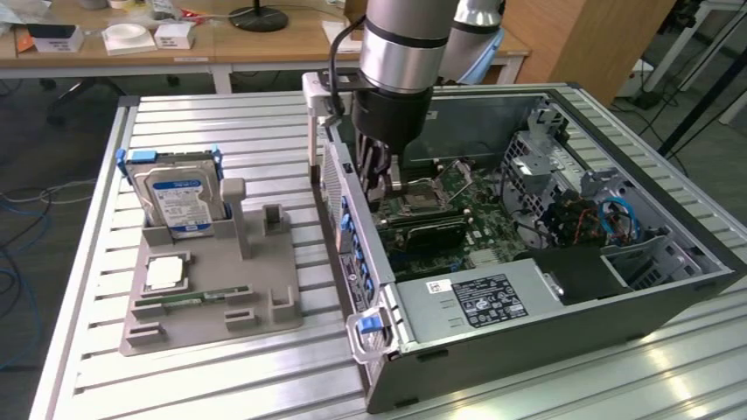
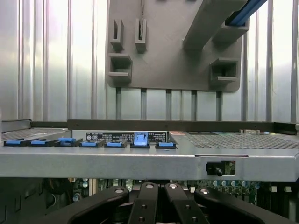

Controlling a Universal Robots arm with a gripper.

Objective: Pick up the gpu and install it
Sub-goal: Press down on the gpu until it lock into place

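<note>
A single robot arm reaches down into an open desktop computer case [image 1: 653,289] lying on its side on a slatted metal table [image 1: 233,122]; the gripper [image 1: 380,179] hangs just inside the case wall nearest the exterior view's left, above the green motherboard [image 1: 467,223]; its black fingers [image 2: 145,205] sit drawn together, clenched as tightly as they go. A slim dark card, which seems to be the gpu [image 1: 426,229], lies low on the motherboard just below the gripper, apparently already in or at its slot; the fingers do not pinch its top edge; whether they press against it cannot be made out. On the exterior view's left, well apart from the case, a grey holder tray [image 1: 210,297] carries 1 silver hard drive [image 1: 175,197] standing upright, 1 square processor chip [image 1: 166,273] and 1 narrow green memory stick [image 1: 192,299]; these are not part of the job. In the wrist view, a row of blue clips [image 2: 107,143] runs along the case rail [image 2: 140,161]. Doing this step well, by my judgement, means keeping the card square to the slot, pressing straight down with even force along its length, and staying clear of the case wall close beside the fingers; a tilted push risks bent contacts or a half-seated card.
</note>
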